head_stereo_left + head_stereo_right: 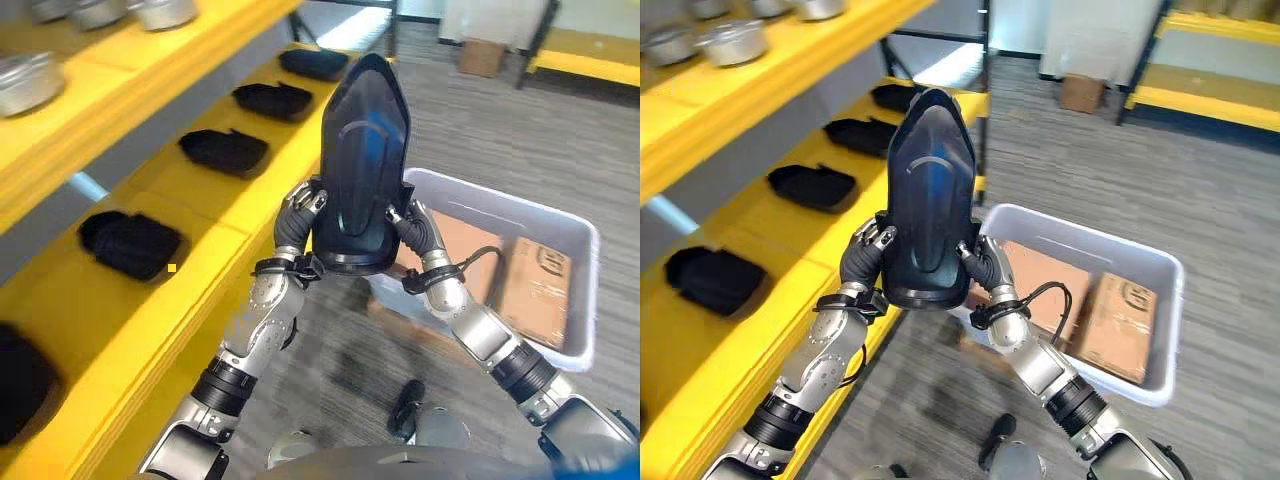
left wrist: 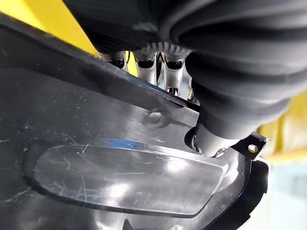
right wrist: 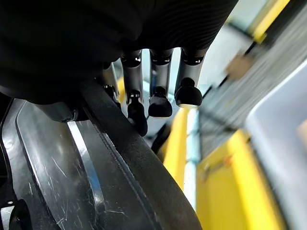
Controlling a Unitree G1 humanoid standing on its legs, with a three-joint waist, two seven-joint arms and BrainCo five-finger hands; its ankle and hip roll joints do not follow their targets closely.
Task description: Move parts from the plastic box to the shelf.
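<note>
Fingers of left hand (image 1: 296,222) & right hand (image 1: 415,232) curl round bottom edges of black part (image 1: 362,165), held upright betw. yellow shelf's (image 1: 160,310) front edge & plastic box (image 1: 560,290).

The part (image 1: 362,165) is glossy black plastic, smooth but finely scratched. The parts (image 1: 130,243) on the shelf (image 1: 215,205) look matt black. The shelf is smooth painted yellow. The box (image 1: 560,235) is pale, semi-matt plastic with brown cardboard (image 1: 535,290) inside. Round metal parts look dull silver.
</note>
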